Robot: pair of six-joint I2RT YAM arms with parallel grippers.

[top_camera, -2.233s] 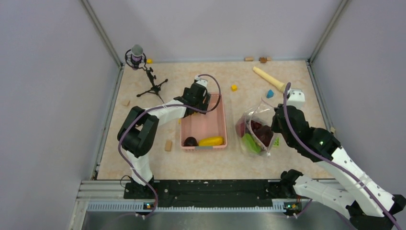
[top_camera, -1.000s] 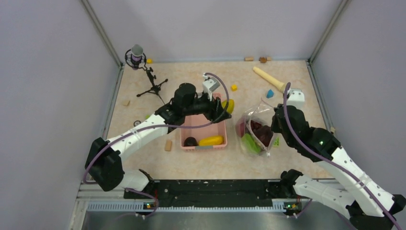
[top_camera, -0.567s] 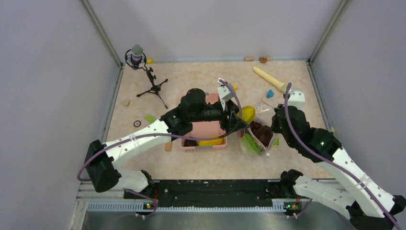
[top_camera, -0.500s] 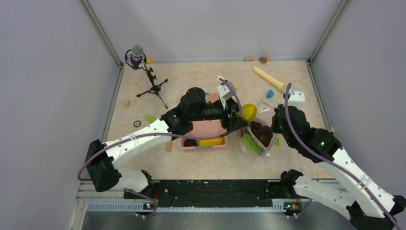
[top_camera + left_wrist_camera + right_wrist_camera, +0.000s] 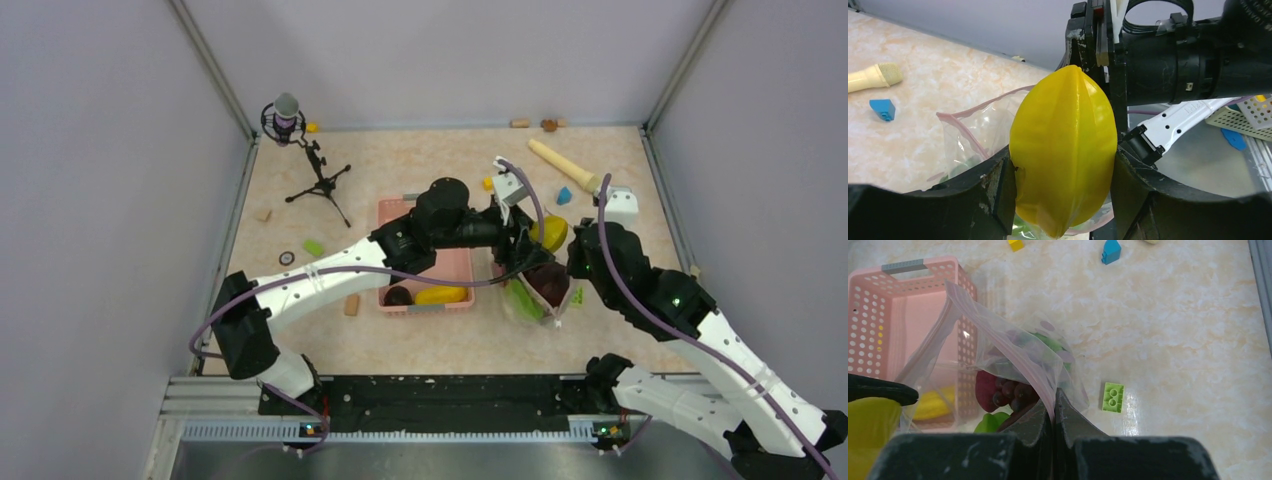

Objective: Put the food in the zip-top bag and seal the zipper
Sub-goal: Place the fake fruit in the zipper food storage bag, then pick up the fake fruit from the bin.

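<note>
Marbled beige tabletop [image 5: 1173,340], left gripper [image 5: 1062,195] clamped on yellow fruit [image 5: 1063,130], zip-top bag [image 5: 1058,357] mouth just beneath it, right gripper [image 5: 1053,415] pinching the zipper [image 5: 998,338] edge.

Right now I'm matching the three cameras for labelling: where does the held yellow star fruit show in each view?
Top external: star fruit right of centre, at the open end of the bag.
Left wrist: star fruit at mid-frame, clamped between the left fingers.
Right wrist: star fruit in the bottom-left corner, blurred and cut off by the edge.
Shared landmark: the blue block.
</note>
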